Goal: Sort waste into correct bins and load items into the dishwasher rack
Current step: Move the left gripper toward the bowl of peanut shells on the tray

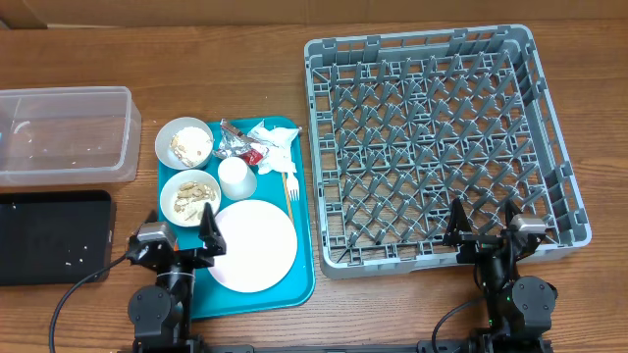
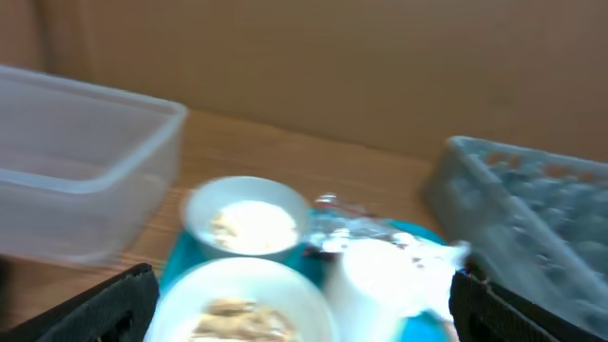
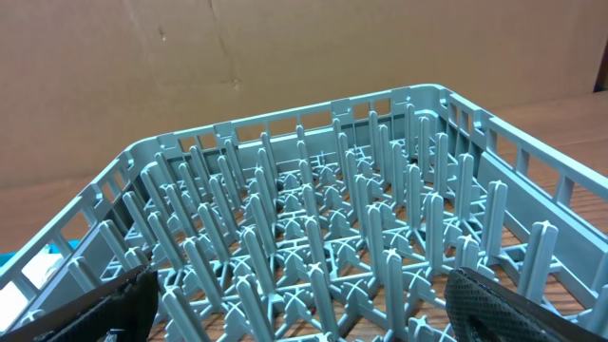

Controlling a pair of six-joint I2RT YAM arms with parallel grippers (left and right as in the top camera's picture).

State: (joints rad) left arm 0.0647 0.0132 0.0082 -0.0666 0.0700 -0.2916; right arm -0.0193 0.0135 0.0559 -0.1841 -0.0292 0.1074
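Both hands gape wide and hold nothing. The left hand (image 1: 177, 235) is at lower left, over the teal tray (image 1: 299, 289) by the plate (image 1: 253, 245). The right hand (image 1: 483, 224) is at lower right, at the dishwasher rack (image 1: 442, 44) rim. The tray also carries an upper bowl (image 1: 162, 137) and a lower bowl (image 1: 165, 191) of pale scraps, a cup (image 1: 236, 177), fork (image 1: 291, 191), napkin (image 1: 275, 147) and foil wrappers (image 1: 234, 142). At far left on the worktop (image 1: 196, 59), the clear tub (image 1: 64, 91) sits above the black tray (image 1: 49, 226).
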